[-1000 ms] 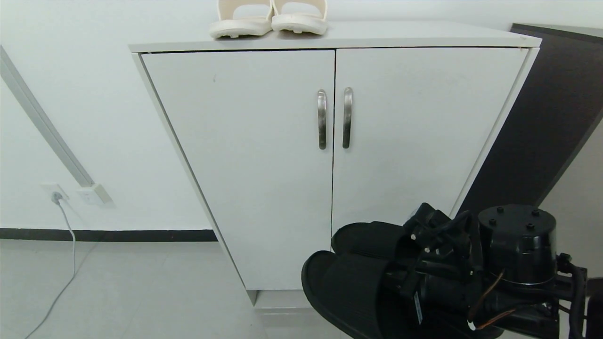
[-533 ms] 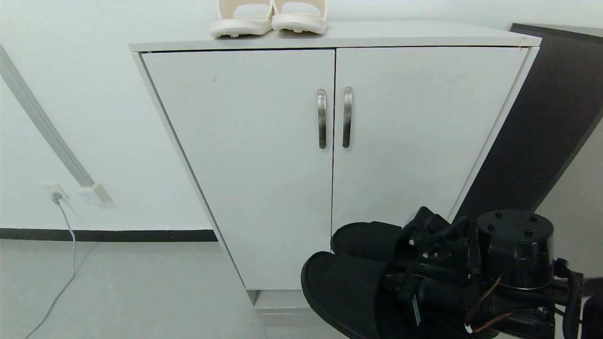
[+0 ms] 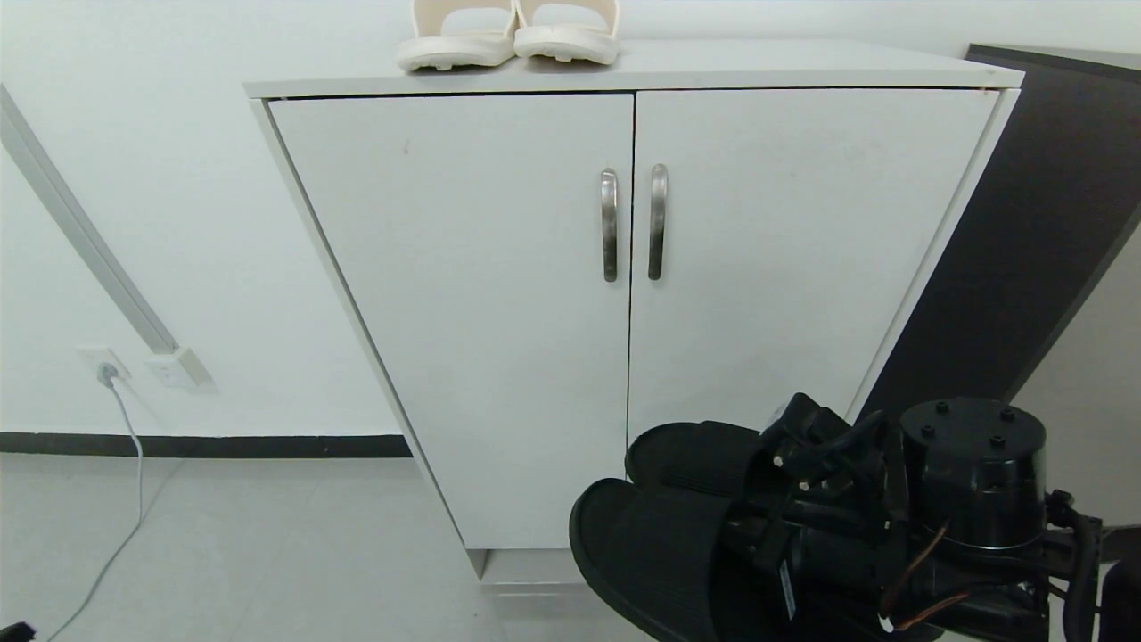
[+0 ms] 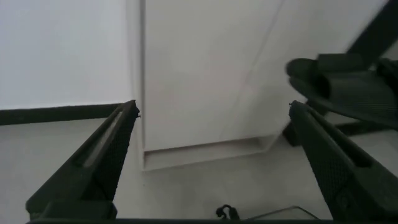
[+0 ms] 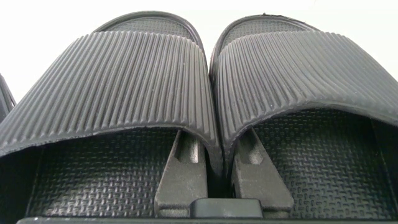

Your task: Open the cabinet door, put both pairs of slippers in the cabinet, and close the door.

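The black slippers hang off the floor in the right gripper, side by side with their toes pointing to the robot's left, in front of the lower part of the cabinet's right door. In the right wrist view the pair sits with its ribbed straps touching. One of the fingers lies inside each slipper, so the gripper is clamped on the two inner side walls pressed together between them.

The cream slippers rest on the cabinet top, at its front edge and left of the middle, toes at the edge, the two touching each other.

Both doors of the white cabinet are closed. The left handle and right handle stand upright just beside each other at the seam.

The left gripper is held low above the floor, its fingers wide apart, facing the cabinet's lower left corner, with the black pair off towards the robot's right.

A wall socket with a grey cable sits low on the wall to the left, and a dark panel stands right of the cabinet.
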Robot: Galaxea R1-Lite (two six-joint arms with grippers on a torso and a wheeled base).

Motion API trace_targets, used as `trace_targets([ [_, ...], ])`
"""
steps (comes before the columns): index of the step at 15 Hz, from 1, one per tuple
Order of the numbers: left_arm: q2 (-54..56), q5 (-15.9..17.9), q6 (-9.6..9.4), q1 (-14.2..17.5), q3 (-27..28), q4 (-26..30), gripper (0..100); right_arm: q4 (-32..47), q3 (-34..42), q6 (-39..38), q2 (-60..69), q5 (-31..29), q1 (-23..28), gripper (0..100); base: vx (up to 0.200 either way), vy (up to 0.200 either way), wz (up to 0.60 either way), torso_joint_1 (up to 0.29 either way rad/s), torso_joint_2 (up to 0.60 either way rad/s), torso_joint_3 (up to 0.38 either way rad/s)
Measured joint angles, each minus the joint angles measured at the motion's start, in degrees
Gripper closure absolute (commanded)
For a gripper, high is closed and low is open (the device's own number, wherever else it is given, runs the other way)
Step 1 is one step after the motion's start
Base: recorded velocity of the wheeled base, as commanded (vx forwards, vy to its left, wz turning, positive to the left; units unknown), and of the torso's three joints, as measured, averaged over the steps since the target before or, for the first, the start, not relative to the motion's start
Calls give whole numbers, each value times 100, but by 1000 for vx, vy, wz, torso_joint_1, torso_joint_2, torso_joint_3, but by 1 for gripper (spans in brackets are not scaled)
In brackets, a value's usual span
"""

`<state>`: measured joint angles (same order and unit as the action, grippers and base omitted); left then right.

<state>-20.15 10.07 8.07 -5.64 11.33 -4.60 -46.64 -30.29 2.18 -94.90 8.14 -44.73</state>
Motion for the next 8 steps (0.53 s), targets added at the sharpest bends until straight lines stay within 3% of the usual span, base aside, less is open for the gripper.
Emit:
trace_targets([
  [2, -763, 539, 13, -89, 102, -530, 0, -2, 0, 0, -11, 4, 0, 100, 0, 0, 0, 0, 0, 0],
  [4, -1677, 867, 18, -267, 223, -1262, 0, 0, -18, -2, -27, 72, -4, 100, 0, 0, 0, 0, 0, 0],
  [8, -3382, 963, 33, -1113, 830, -2452, 0, -2, -35, -18, -35, 78, -9, 100, 0, 0, 0, 0, 0, 0],
])
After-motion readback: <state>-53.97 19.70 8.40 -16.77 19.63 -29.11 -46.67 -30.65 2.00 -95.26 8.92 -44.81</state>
